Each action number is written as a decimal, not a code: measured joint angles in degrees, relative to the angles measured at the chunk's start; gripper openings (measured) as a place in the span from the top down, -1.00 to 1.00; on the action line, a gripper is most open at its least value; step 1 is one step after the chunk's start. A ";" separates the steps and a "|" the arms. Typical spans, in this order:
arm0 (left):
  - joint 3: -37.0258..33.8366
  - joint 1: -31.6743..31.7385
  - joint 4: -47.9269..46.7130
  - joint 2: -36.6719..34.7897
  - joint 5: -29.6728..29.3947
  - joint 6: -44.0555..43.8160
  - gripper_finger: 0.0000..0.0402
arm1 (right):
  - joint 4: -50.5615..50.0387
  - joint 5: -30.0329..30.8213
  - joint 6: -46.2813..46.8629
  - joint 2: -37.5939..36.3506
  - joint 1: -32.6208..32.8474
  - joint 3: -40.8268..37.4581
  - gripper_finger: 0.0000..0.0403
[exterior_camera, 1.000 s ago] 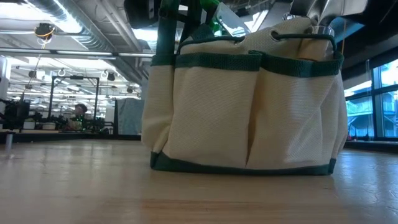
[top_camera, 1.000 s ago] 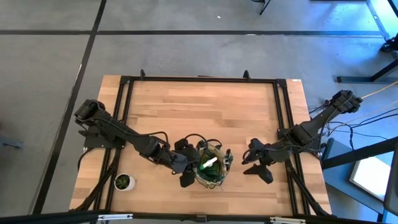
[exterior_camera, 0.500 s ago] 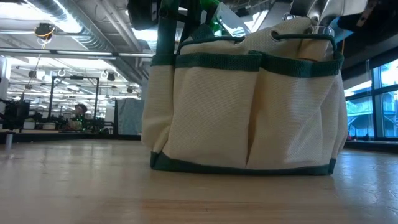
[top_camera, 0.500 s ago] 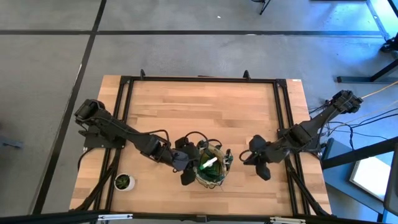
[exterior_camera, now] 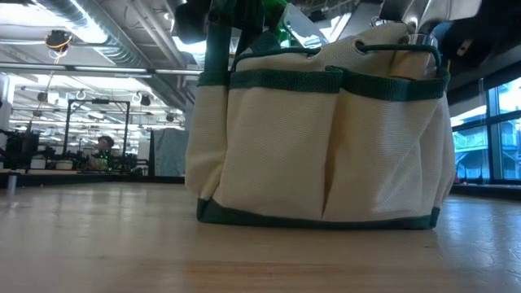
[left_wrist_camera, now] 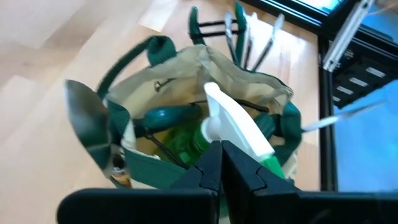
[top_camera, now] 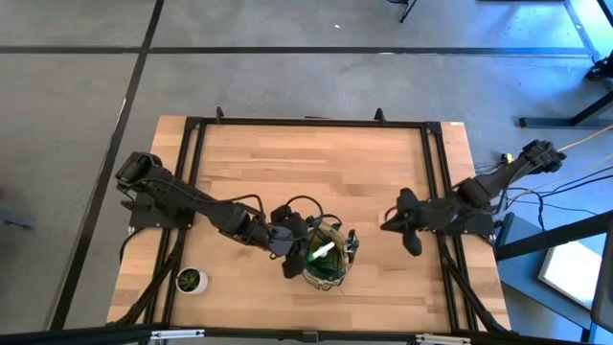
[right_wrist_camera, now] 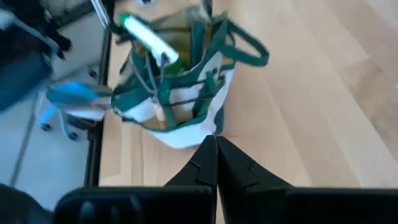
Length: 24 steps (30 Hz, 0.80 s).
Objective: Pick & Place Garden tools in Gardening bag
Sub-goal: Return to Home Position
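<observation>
The gardening bag, khaki with green trim, stands upright on its base near the table's near edge; the low view shows it as the bag. Inside it a green spray bottle with a white trigger stands. A metal trowel blade sticks up from an outer pocket, and more tool handles rise from the far pockets. My left gripper hangs shut just over the bag's left rim, with nothing between its fingers. My right gripper is shut and empty, to the right of the bag.
A small potted plant stands at the table's near left corner. The black frame rails run along the table's edges. Bare wood spreads over the far half of the table.
My right gripper has shut its spread fingers on nothing and drawn back from the bag, toward the table's right and far edges. My left gripper, still shut, has shifted a little toward the far edge beside the bag. The bag has stayed put.
</observation>
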 joint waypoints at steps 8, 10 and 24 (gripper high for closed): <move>0.00 2.10 2.35 -0.02 -3.21 -0.37 0.99 | 6.01 0.53 -6.23 -13.38 -4.25 -10.63 1.00; 0.00 2.97 3.71 -0.04 -3.26 -0.45 0.99 | 5.98 0.56 -7.66 -15.65 -5.76 -12.78 1.00; 0.00 8.61 15.36 -0.09 -2.86 -2.28 0.99 | 15.36 -11.49 -15.16 -27.18 -17.24 -25.25 1.00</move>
